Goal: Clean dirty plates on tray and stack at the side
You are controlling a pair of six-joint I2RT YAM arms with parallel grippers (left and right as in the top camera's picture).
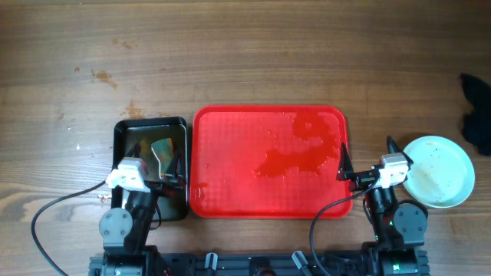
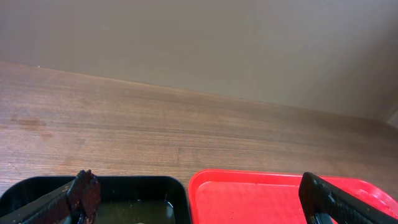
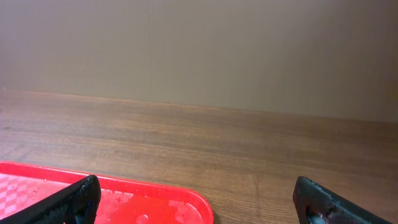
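Observation:
The red tray (image 1: 268, 207) lies in the middle of the table with wet patches and no plate on it. It also shows in the left wrist view (image 2: 261, 199) and the right wrist view (image 3: 143, 202). Pale blue-white plates (image 1: 439, 170) sit stacked on the table to the tray's right; I cannot tell how many. My left gripper (image 1: 156, 165) (image 2: 199, 193) is open and empty over the black tray. My right gripper (image 1: 367, 153) (image 3: 198, 196) is open and empty at the red tray's right edge, left of the plates.
A smaller black glossy tray (image 1: 123, 134) (image 2: 155, 186) holds murky liquid and a greenish item (image 1: 163, 147), left of the red tray. A dark cloth (image 1: 477, 115) lies at the far right edge. Bare wooden table stretches behind.

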